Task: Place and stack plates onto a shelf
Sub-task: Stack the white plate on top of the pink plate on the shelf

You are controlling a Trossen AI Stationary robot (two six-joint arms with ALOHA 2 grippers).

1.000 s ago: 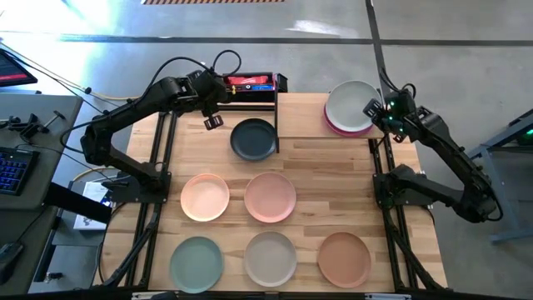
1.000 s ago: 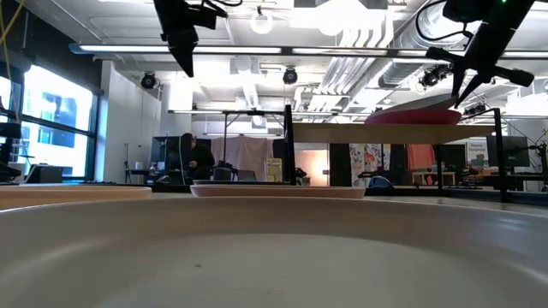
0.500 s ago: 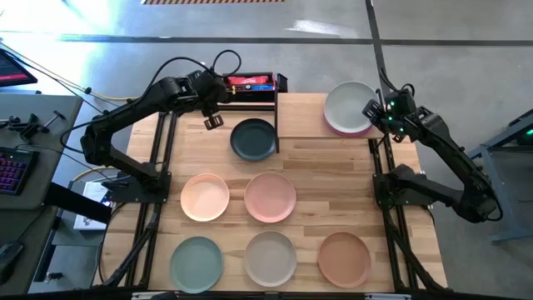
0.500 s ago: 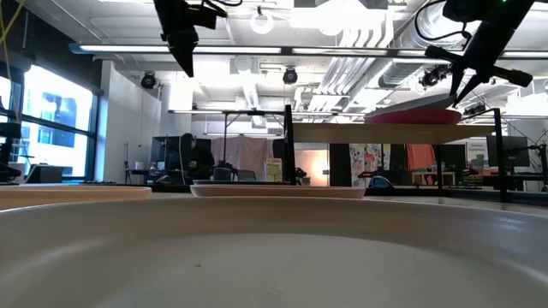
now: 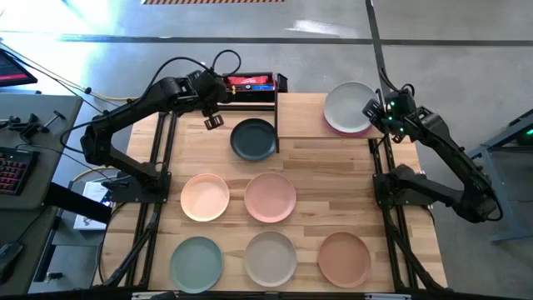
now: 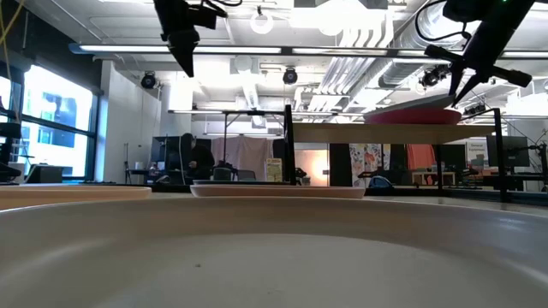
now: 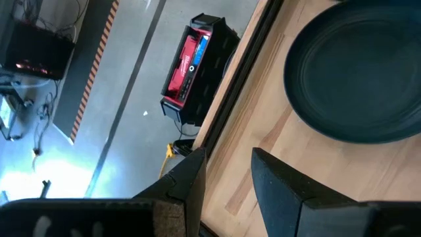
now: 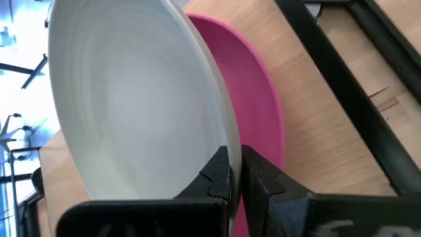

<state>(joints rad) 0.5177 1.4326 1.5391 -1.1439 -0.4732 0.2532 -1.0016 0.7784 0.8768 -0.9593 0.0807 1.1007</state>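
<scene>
Right end effector (image 8: 235,172) pinched the rim of the white-grey plate (image 5: 349,105), holding it over the magenta plate (image 5: 331,127) on the shelf (image 5: 304,117) at the bench's (image 5: 408,242) far right. If released off-centre, the white-grey plate could, I judged, slide off and leave a crooked stack. Left end effector (image 7: 227,172) hung spread beside the charcoal plate (image 5: 253,138). Counted: one shelf; eight plates, two there, six on the bench: charcoal, peach (image 5: 205,197), pink (image 5: 270,197), sage green (image 5: 196,261), beige-grey (image 5: 270,257), tan brown (image 5: 344,258).
</scene>
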